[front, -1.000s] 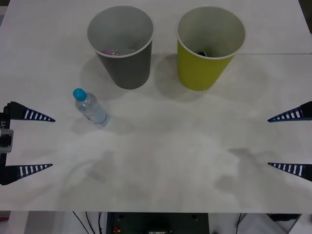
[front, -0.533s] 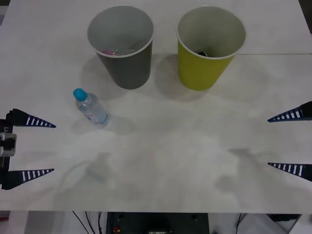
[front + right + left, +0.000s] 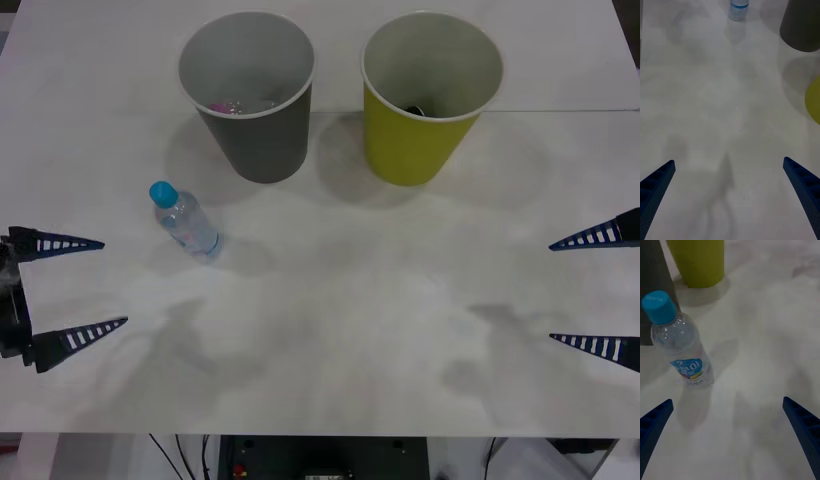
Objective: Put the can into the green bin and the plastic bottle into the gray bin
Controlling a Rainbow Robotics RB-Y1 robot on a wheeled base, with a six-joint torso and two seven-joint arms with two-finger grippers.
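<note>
White table (image 3: 330,330) holds plastic bottle (image 3: 185,220) upright, near wide-open, empty left pincer (image 3: 85,288).

surface (image 3: 330,330): white, matte, faintly mottled with soft shadows
seam (image 3: 570,111): thin line across the surface's far part
cables (image 3: 170,450): dark, below the surface's near edge

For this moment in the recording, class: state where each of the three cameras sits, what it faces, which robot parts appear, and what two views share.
Front view: above the arms, looking down at the table, gray bin, green bin and plastic bottle; left gripper and right gripper at its sides, jaws open.
Left wrist view: faces the upright bottle; own blue fingers at the corners.
Right wrist view: looks across the table; own fingers show.
Shared: both wrist views show the bottle and both bins.
</note>
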